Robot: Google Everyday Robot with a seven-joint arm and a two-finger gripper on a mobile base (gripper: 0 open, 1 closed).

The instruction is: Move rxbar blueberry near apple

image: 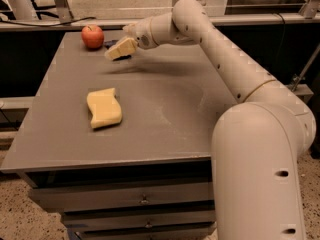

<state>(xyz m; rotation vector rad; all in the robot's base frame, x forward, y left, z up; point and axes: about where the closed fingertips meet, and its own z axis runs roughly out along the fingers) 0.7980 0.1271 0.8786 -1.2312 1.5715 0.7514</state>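
The red-orange apple (93, 36) sits at the far left corner of the grey table (165, 109). My gripper (120, 49) reaches in from the right and hovers just right of the apple, low over the table. A small dark strip, which looks like the rxbar blueberry (109, 44), shows between the apple and the gripper. Most of it is hidden behind the gripper. It lies on the table and is not held.
A wavy yellow sponge (104, 108) lies on the left middle of the table. My arm (225, 49) crosses the far right part of the table. Drawers (145, 199) are below the table's front edge. A rail runs behind the table.
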